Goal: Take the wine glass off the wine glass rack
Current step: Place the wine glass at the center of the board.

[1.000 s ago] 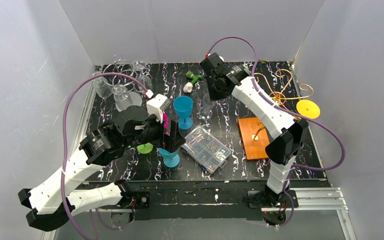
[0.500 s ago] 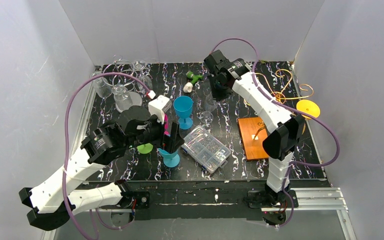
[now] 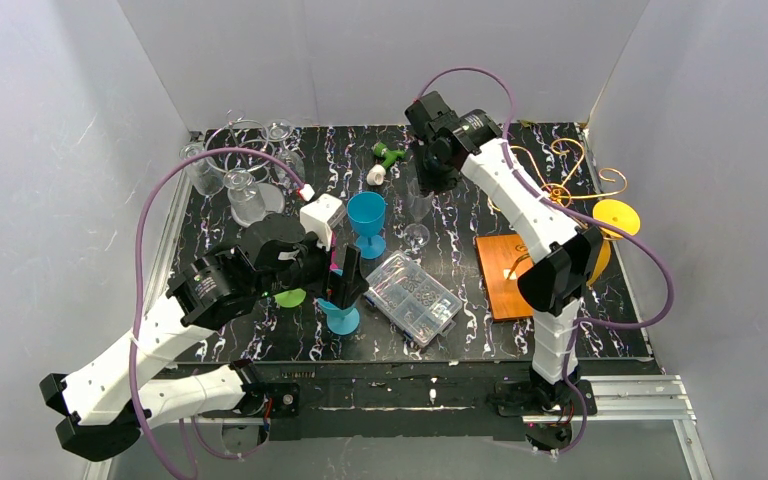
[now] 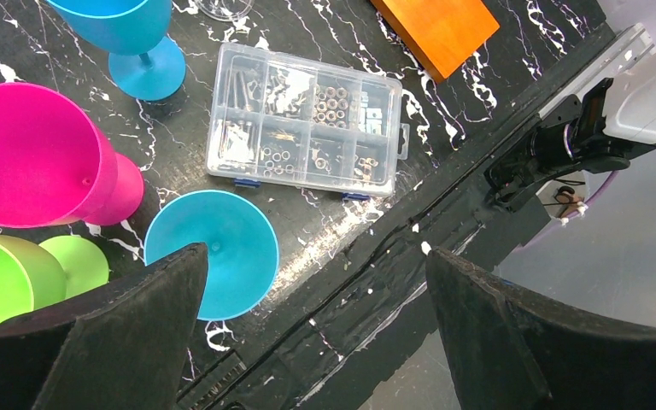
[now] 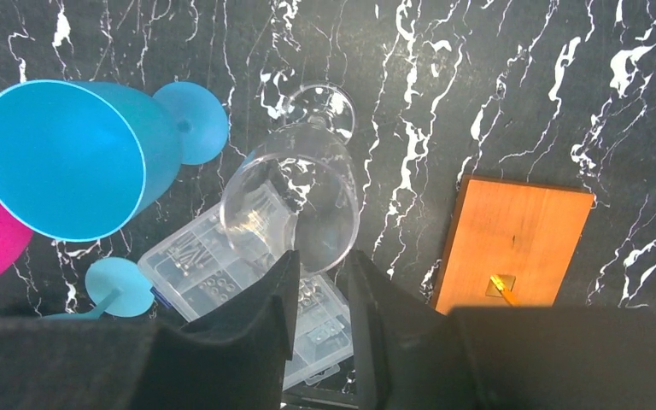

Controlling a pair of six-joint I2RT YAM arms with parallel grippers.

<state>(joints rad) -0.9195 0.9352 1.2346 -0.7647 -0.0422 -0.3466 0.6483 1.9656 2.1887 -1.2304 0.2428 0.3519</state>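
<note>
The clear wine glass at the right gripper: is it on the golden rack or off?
Off. The clear wine glass is upright over the table, far from the golden rack, its rim at the right gripper's opening fingers.

Robot lab test cell: plain white enclosure walls (image 3: 60, 150), black marbled table (image 3: 480, 330), aluminium frame rail (image 3: 630, 390).

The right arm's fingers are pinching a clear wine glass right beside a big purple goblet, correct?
Not quite. The goblet beside the clear wine glass is blue, not purple; the right wrist view shows it. The right gripper is opening at the glass's rim, not pinching it.
</note>
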